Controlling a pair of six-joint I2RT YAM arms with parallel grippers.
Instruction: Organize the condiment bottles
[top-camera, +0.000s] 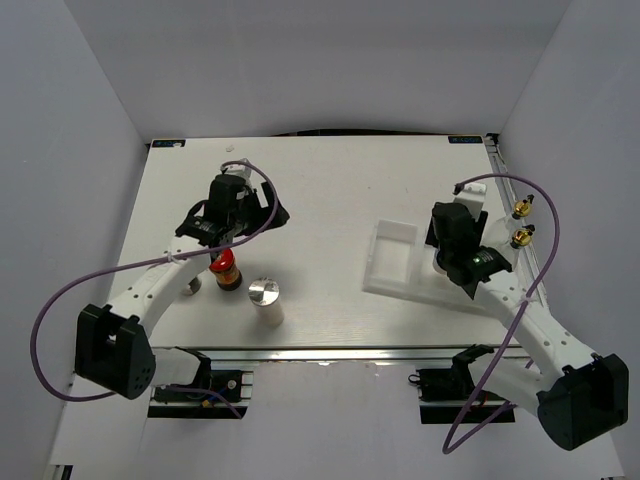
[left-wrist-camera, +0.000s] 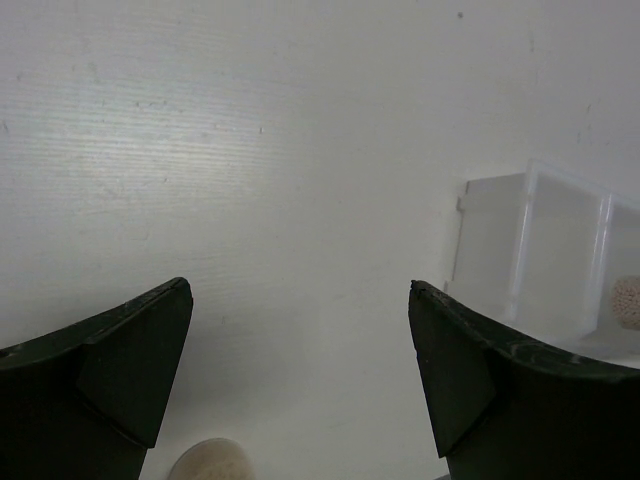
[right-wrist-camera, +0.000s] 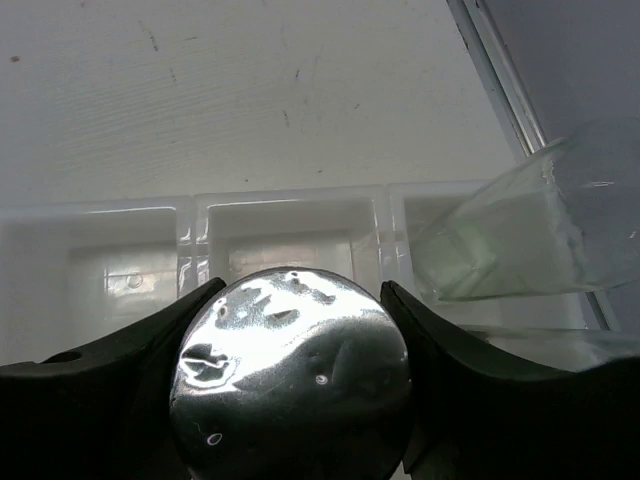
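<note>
Two shakers matter most here. Nearest the arm bases, the free shaker (top-camera: 265, 300) stands upright on the desk (top-camera: 330, 190), on the near side of the left jaws and a little to their right. The red-lidded jar (top-camera: 226, 270) stands closer to those jaws, partly under the wrist. The left jaws hang wide apart over bare desk, gripping nothing.

The right jaws are clamped on the held shaker (right-wrist-camera: 290, 380), one pad on each side just under its silver lid. Directly ahead of them lies the white tray (right-wrist-camera: 290, 195); I cannot tell whether the shaker's base rests in a compartment. Beyond and to the right of these jaws stand one glass bottle (top-camera: 520, 237) and another (top-camera: 520, 208).

The shakers look stiff, light and smooth, so they are probably slippery. A squeeze on the body below the lid rim seems safest. The bottles are likely fragile and tippy, so they are best taken low on the glass, not by the stopper.
</note>
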